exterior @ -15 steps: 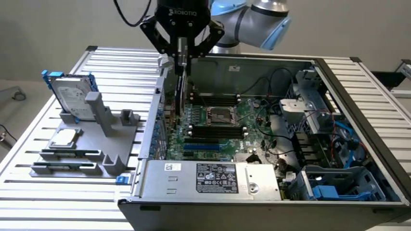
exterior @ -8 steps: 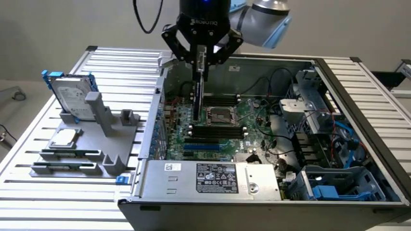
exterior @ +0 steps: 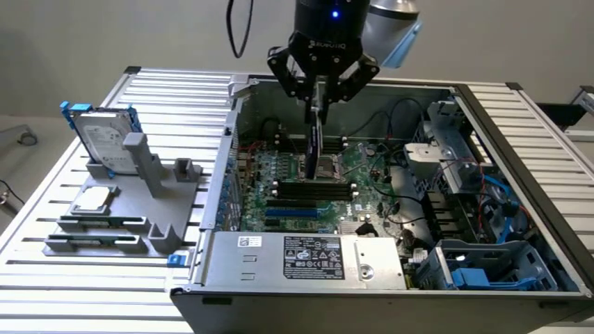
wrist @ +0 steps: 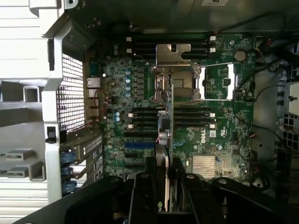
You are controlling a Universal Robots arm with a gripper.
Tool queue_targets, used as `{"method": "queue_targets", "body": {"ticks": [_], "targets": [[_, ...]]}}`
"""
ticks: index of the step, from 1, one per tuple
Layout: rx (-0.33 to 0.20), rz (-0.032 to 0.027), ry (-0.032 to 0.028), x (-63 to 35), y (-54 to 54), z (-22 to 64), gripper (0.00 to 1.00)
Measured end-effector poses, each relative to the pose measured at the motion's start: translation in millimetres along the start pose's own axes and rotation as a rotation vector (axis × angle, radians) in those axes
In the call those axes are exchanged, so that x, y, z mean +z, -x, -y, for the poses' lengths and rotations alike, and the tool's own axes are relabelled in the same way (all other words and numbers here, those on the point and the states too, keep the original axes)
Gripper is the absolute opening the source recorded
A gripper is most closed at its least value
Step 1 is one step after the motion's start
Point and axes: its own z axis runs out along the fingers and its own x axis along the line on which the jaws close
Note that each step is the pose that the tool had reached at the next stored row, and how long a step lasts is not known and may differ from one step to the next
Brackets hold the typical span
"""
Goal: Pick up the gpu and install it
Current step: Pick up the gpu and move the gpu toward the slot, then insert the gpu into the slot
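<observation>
While my gripper point(exterior: 320, 96) clamps the gpu point(exterior: 314, 142) edge-on, jaws partly closed, above the motherboard point(exterior: 371, 198), pickup looks done; installation is not yet.

gpu point(exterior: 315, 142), thin black card, upright, above motherboard point(exterior: 316, 198)

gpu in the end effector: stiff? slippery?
Probably stiff: the gpu hangs straight below the end effector, no visible sag. Smooth-looking dark face may slip in the pinch. Thin and held edge-on, so likely to twist if it catches the motherboard.
</observation>
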Motion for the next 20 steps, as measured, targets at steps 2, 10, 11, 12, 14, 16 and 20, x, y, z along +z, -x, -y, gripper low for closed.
{"method": "queue_targets", "body": {"ticks": [2, 10, 11, 12, 14, 16, 20], "targets": [[0.0, 0.0001, 0.0, 3.6, 5.6, -1.6, 0.26], [0.0, 0.0001, 0.0001, 7.6, 7.0, -1.7, 0.26], [0.0, 0.0001, 0.0001, 7.6, 7.0, -1.7, 0.26], [0.0, 0.0001, 0.0001, 7.6, 7.0, -1.7, 0.26], [0.0, 0.0001, 0.0001, 7.6, 7.0, -1.7, 0.26], [0.0, 0.0, 0.0001, 7.6, 7.0, -1.7, 0.26], [0.0, 0.0001, 0.0001, 7.6, 7.0, -1.7, 0.26]]}}
